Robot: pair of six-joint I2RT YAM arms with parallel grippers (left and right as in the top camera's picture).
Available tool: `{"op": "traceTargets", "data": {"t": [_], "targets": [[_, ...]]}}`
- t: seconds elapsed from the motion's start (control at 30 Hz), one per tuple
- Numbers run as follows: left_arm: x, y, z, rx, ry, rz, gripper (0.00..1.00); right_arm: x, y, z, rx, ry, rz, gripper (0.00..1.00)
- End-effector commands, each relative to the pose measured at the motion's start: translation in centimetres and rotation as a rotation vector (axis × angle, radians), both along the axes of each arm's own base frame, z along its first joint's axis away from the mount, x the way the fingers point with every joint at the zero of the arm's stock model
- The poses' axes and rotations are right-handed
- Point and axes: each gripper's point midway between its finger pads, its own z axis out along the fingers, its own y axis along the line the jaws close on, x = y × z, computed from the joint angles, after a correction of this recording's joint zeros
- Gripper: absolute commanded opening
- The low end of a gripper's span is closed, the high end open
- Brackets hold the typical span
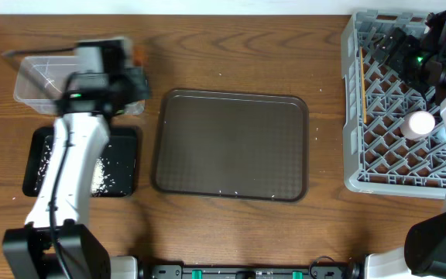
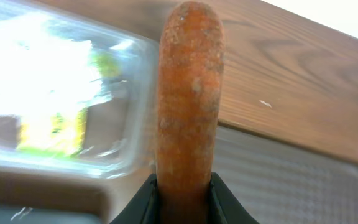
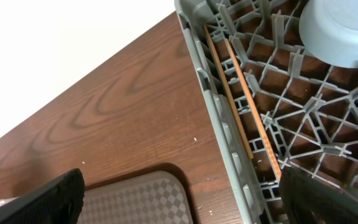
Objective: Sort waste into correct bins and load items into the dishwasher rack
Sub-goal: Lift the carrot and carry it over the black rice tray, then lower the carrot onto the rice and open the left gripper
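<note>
Overhead view: the left gripper (image 1: 103, 56) is seen blurred above the clear tub (image 1: 37, 77), just beyond the black tray (image 1: 126, 167), in which rice (image 1: 103, 174) is scattered. The carrot cannot be made out here. The right gripper (image 1: 399, 43) is held over the far corner of the rack (image 1: 352, 116), where chopsticks (image 1: 360, 66) and a cup (image 1: 420, 124) lie.

Left wrist view: the carrot (image 2: 189, 93) is clamped by one end only, between narrowly set fingers, in the air beside the tub. Its long axis runs straight out in line with the fingers. The rounded free end points away from the gripper, toward the tabletop (image 2: 291, 74).

A tissue (image 2: 36, 68) and a wrapper (image 2: 51, 127) are seen inside the tub. Since rice has been gathered in the black tray, the carrot is judged to belong there. With tub and tray so close together, a release made too soon could drop it among the paper waste. With so short a hold, the carrot could also pivot or slip if swung quickly.

Right wrist view: the fingers are spread wide and nothing is held. The chopsticks lie along the rack wall.
</note>
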Motion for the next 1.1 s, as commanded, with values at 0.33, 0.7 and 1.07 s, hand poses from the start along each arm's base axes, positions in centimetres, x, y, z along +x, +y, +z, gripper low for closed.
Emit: {"op": "traceTargets", "data": {"t": [0.33, 0.7, 1.07], "targets": [[-8.2, 17.1, -4.5, -0.283, 0.222, 0.822, 0.06, 0.1, -0.2, 0.0, 0.012, 0.001, -0.01, 0.99], [-12.8, 18.3, -11.7, -0.437, 0.318, 1.136, 0.06, 0.1, -0.2, 0.0, 0.012, 0.001, -0.01, 0.99], [-12.8, 18.5, -13.7, -0.445, 0.261, 1.158, 0.13, 0.1, -0.2, 0.0, 0.012, 0.001, -0.01, 0.99]]}}
